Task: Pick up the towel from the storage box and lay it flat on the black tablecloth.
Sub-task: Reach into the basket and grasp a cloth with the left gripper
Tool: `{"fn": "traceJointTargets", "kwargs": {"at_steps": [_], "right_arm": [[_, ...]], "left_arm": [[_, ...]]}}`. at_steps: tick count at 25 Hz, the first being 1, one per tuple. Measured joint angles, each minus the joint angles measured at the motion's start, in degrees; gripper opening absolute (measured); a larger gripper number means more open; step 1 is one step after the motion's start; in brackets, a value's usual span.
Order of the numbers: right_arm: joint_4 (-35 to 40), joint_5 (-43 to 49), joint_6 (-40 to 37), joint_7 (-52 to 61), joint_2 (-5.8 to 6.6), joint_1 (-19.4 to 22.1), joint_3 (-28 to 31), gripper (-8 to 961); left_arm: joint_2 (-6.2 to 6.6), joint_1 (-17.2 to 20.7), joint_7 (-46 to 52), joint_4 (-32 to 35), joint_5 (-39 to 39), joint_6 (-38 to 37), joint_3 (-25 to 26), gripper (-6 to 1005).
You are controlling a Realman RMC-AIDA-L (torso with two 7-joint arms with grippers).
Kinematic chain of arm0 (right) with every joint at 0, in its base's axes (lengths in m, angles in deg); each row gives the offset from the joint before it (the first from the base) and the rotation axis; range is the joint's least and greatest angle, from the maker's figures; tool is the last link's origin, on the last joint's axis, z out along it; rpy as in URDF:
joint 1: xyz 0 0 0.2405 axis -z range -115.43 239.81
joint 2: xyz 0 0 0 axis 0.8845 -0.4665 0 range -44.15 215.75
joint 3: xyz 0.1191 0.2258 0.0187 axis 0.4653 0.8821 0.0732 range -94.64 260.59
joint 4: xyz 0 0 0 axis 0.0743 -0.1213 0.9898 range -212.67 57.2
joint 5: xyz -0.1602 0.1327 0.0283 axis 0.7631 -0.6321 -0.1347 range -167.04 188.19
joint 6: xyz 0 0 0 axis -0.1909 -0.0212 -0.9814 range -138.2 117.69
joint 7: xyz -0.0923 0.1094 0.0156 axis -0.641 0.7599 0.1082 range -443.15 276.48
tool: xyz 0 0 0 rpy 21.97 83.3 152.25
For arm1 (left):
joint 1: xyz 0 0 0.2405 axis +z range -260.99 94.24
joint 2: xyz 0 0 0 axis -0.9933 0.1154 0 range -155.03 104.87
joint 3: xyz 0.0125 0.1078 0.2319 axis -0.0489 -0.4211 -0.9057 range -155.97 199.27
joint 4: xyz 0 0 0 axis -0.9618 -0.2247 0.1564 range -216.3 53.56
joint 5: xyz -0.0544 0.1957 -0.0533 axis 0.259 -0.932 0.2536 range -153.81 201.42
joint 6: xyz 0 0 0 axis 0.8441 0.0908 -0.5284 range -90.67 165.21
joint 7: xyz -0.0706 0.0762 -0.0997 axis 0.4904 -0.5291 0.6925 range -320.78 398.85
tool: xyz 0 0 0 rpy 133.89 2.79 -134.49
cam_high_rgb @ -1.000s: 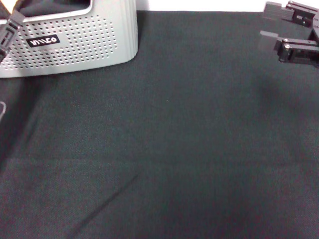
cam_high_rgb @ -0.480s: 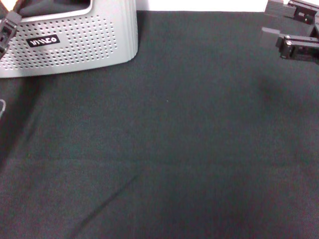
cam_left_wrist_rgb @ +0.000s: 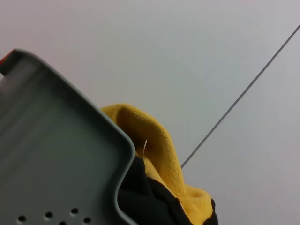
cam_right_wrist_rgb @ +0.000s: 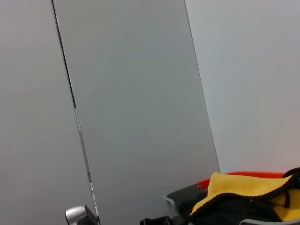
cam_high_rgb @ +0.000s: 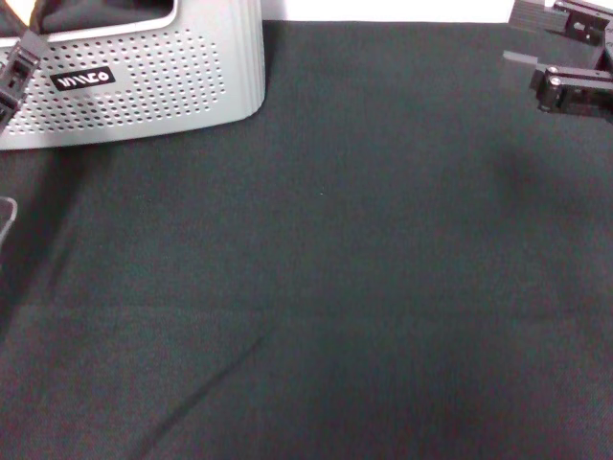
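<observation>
Edging lower beside the storage box (cam_high_rgb: 144,77), left end effector (cam_high_rgb: 11,77), grip state unclear.

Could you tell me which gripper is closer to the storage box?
The left gripper, right beside the perforated light grey plastic storage box; the right gripper is across the table.

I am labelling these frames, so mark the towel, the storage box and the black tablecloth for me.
the towel (cam_left_wrist_rgb: 157,150), left wrist view, on its yellow fold above the box rim.
the storage box (cam_high_rgb: 163,81), head view, on its perforated front wall.
the black tablecloth (cam_high_rgb: 364,287), head view, on bare cloth mid-table.
</observation>
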Motion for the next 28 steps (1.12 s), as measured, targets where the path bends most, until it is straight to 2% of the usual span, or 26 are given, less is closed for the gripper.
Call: {"fn": "traceJointTargets", "kwargs": {"at_steps": [20,26,28], "right_arm": [[-0.03,0.0,0.0,0.0,-0.08,0.27,0.0,870],[-0.03,0.0,0.0,0.0,-0.06,0.39,0.03,870],[-0.03,0.0,0.0,0.0,-0.02,0.43,0.07,870]], "left_arm": [[-0.07,-2.23,0.83,-0.75,0.65,1.88,0.36,302],[-0.11,-1.45,3.58,-0.75,3.42,1.97,0.43,101],[-0.02,-1.36,4.79,-0.73,3.46,1.98,0.43,85]]}}
